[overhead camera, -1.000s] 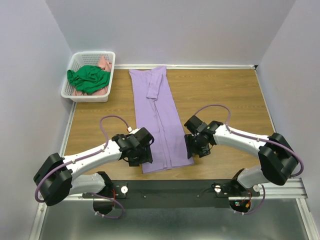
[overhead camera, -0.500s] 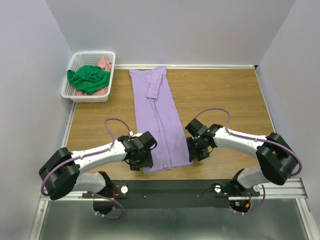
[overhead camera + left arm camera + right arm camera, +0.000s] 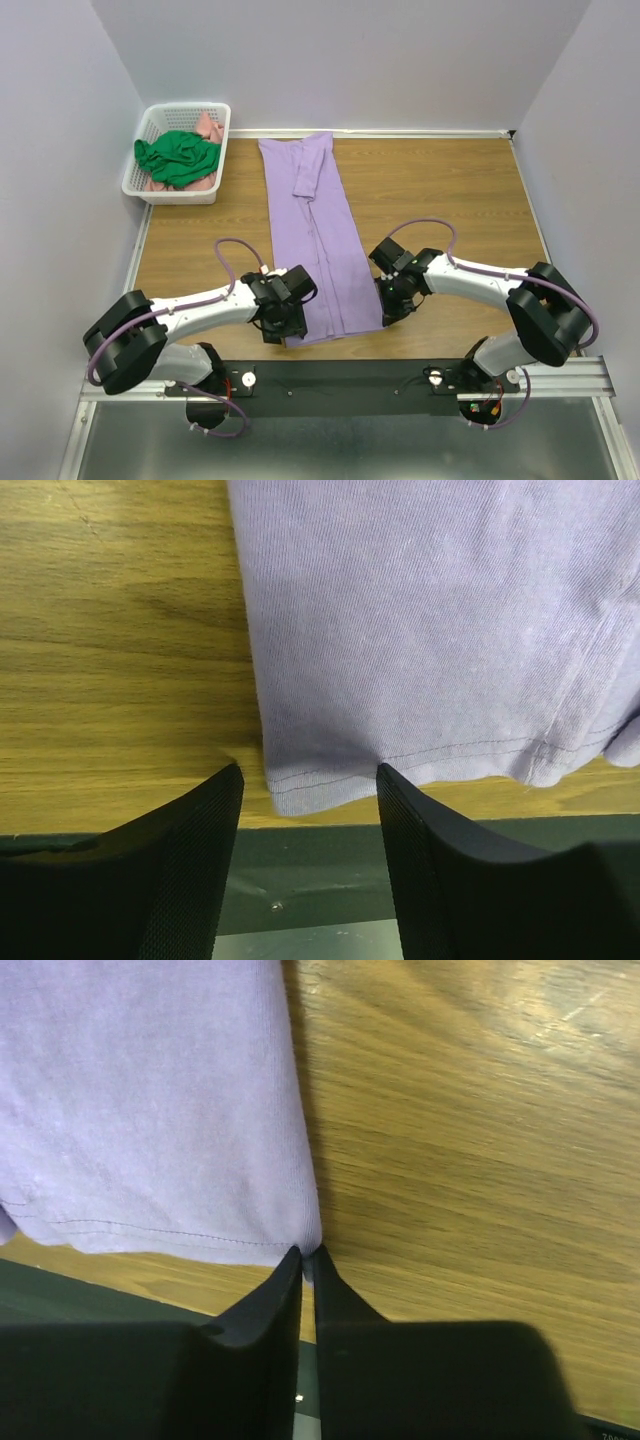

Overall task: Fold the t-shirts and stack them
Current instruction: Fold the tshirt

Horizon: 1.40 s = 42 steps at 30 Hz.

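Left jaws open, right jaws pinching a hem corner; lavender t-shirt (image 3: 318,240) runs near-to-far, hem nearest the arms.

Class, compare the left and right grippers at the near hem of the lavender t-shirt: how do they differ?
The left gripper stands open, while the right gripper is pinched shut. The left gripper straddles the near-left hem corner of the lavender t-shirt without clamping it; the right gripper grips the near-right corner. Both sit low at the same hem.

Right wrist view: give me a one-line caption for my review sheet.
Right claw pinching the hem corner of the lavender t-shirt lying flat on the wooden table.
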Each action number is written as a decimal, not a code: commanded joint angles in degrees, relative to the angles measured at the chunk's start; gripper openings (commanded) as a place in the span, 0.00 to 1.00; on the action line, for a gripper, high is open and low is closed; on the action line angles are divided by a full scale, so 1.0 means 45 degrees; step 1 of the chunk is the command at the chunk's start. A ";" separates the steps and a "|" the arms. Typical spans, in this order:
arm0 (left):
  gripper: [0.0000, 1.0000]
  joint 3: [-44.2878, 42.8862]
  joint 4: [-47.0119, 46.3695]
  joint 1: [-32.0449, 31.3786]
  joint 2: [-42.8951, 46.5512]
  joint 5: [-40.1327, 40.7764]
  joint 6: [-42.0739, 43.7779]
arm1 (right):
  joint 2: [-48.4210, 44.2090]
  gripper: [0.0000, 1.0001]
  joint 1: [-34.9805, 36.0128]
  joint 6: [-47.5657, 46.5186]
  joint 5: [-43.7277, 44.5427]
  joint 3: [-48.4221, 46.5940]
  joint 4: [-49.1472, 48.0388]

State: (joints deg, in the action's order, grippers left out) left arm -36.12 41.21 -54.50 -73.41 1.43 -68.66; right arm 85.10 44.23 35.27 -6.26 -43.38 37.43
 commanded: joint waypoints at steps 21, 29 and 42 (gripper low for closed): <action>0.56 -0.0685 0.1273 -0.0486 -0.0522 0.1401 -0.1812 | 0.0737 0.04 0.0035 -0.0649 -0.0092 0.0635 -0.0329; 0.49 -0.0275 0.0199 -0.0603 -0.1694 0.0991 -0.1655 | 0.0893 0.03 0.0035 -0.0688 -0.0112 0.0615 -0.0369; 0.00 -0.0996 0.1562 -0.1286 -0.2047 0.0601 -0.1129 | 0.0445 0.00 0.0054 -0.0611 -0.0678 0.0967 0.0274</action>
State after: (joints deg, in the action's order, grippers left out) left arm -40.77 42.83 -58.28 -79.92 2.98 -74.78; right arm 85.38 44.16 33.15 -9.72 -42.74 35.75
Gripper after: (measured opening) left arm 0.024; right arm 0.012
